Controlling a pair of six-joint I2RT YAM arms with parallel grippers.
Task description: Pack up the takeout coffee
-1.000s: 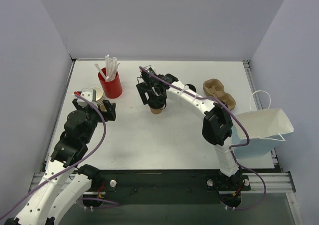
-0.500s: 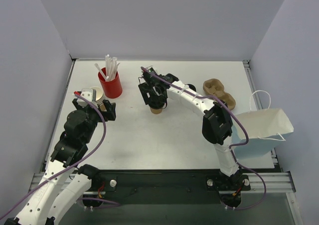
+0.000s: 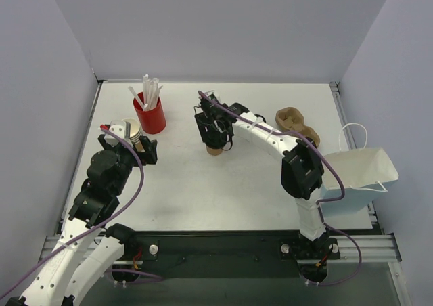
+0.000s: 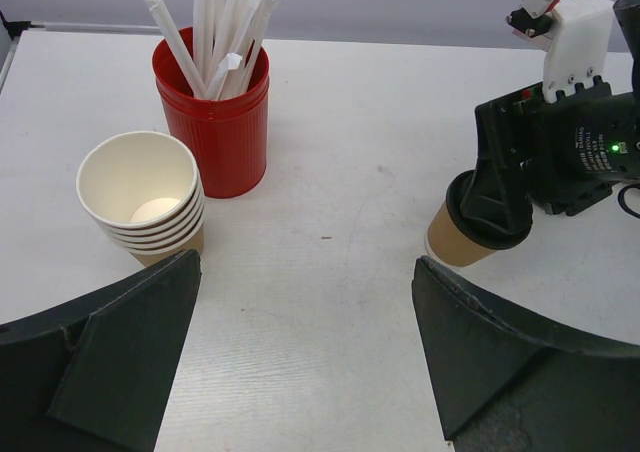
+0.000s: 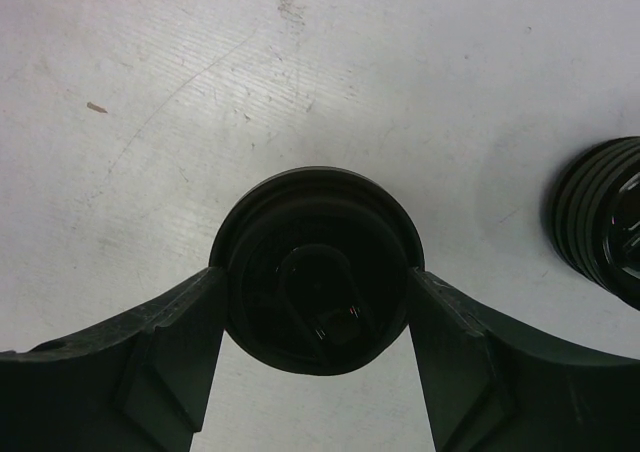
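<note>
— What does the takeout coffee (image 4: 468, 240) look like from where you are?

— A small tan-brown paper cup under a round black lid with a raised rim. It stands on the table (image 3: 203, 191), about mid-width and toward the back. My right gripper (image 5: 318, 284) is clamped on it from above: my wrist camera shows my fingers (image 5: 170, 342) pressed against the lid on either side.

— And your other one?

— My left gripper (image 4: 305, 267) is spread wide with nothing between the jaws, over the left side of the table.

— Which containers are around?

— A ribbed red cup (image 4: 212, 122) packed with paper-wrapped straws (image 4: 215, 22). Just beside it, nearer me, is a stack of cream paper cups (image 4: 140, 197) nested in one another. On the right there is a brown cardboard carrier (image 3: 298, 126) with two wells, and at the right edge a pale paper bag (image 3: 355, 174) with handles stands upright. I can see into it. A stack of black lids (image 5: 605, 222) sits near the coffee.

— The surroundings?

— The tabletop is white, scuffed and lightly stained. Plain pale grey-lilac walls (image 3: 223, 28) stand on three sides.
</note>
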